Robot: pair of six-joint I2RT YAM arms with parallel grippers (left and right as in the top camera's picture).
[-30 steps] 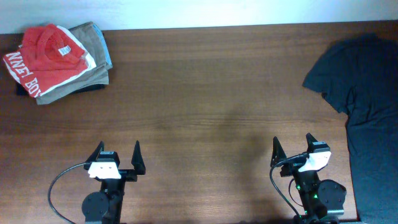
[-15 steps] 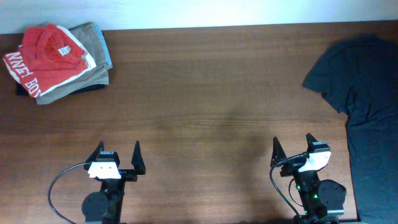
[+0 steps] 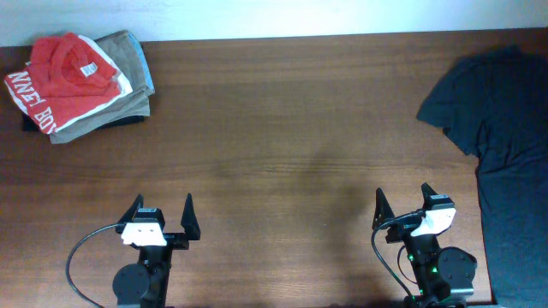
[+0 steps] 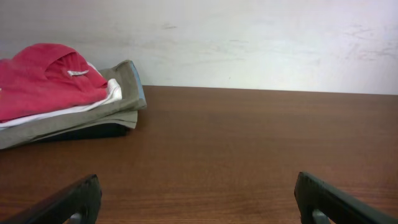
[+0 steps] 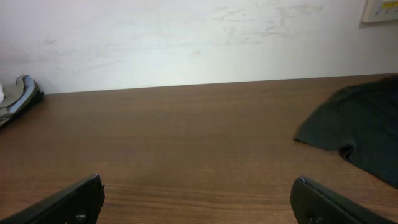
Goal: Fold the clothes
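Note:
The very dark green-black T-shirt [image 3: 505, 128] lies crumpled at the table's right edge, partly hanging off it. No lettering shows on it. It also shows at the right of the right wrist view [image 5: 360, 127]. My left gripper [image 3: 161, 216] is open and empty near the front edge, left of centre, with only bare table between its fingers [image 4: 196, 199]. My right gripper [image 3: 402, 205] is open and empty near the front right, well short of the T-shirt, with bare wood between its fingers [image 5: 196, 199].
A folded stack sits at the back left corner: a red shirt with white lettering [image 3: 60, 73] on a khaki garment [image 3: 128, 81]. It shows in the left wrist view [image 4: 56, 93] too. A pale wall [image 5: 186, 37] runs behind the brown wooden table [image 3: 282, 145].

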